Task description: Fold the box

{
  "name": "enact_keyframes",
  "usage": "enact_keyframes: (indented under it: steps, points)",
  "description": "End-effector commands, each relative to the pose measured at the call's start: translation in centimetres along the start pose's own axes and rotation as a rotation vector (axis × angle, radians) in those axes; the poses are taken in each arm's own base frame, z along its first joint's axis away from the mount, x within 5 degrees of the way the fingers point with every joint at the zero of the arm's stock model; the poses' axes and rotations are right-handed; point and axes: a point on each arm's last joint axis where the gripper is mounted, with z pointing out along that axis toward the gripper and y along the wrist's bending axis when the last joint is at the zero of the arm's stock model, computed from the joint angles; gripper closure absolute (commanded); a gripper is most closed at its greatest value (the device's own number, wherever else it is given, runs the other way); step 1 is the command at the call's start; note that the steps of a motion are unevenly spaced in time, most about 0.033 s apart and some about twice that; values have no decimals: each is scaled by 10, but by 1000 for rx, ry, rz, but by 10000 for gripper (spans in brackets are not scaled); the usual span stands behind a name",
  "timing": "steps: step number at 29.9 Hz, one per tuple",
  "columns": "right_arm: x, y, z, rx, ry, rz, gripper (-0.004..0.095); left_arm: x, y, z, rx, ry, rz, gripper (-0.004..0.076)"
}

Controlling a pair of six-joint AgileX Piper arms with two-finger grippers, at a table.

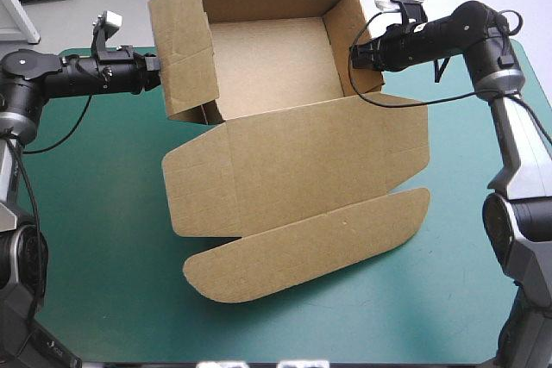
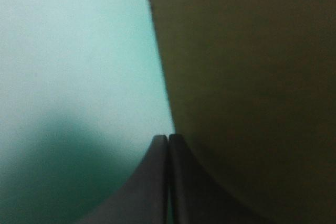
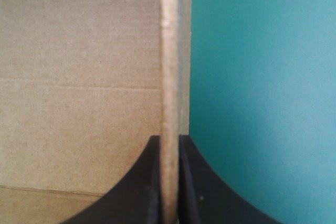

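Observation:
The brown box (image 1: 267, 62) stands as an open tray at the far middle of the table. Its lid (image 1: 302, 161) lies flat toward the front, ending in a rounded flap (image 1: 310, 243). The left wall (image 1: 185, 49) stands raised and leans outward. My left gripper (image 1: 158, 65) is shut, its tips against that wall's outer side; in the left wrist view the gripper (image 2: 168, 139) meets the board (image 2: 247, 77) at its edge. My right gripper (image 1: 355, 53) is shut on the right wall (image 1: 354, 40), whose edge (image 3: 169, 77) runs between the gripper (image 3: 169, 140).
Teal-green cover (image 1: 103, 213) lies bare to the left, right and front of the box. The lid and its flap take up the table's middle. The box's back wall (image 1: 276, 2) stands near the far edge.

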Motion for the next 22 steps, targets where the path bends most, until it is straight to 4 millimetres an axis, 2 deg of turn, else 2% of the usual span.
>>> enact_keyframes:
  steps: [1,15,19,22]
  points:
    - [-13,18,-23,-40,-114,4,907,-5,-42,-15,121,-29,36,732]
    - [-8,15,-1,1,-56,-2,907,-6,-55,-10,184,-46,33,715]
    - [-6,18,2,5,-45,-14,907,-6,-56,-8,187,-40,29,650]
    - [-6,19,4,8,-43,-20,907,-5,-55,-8,183,-35,1,561]
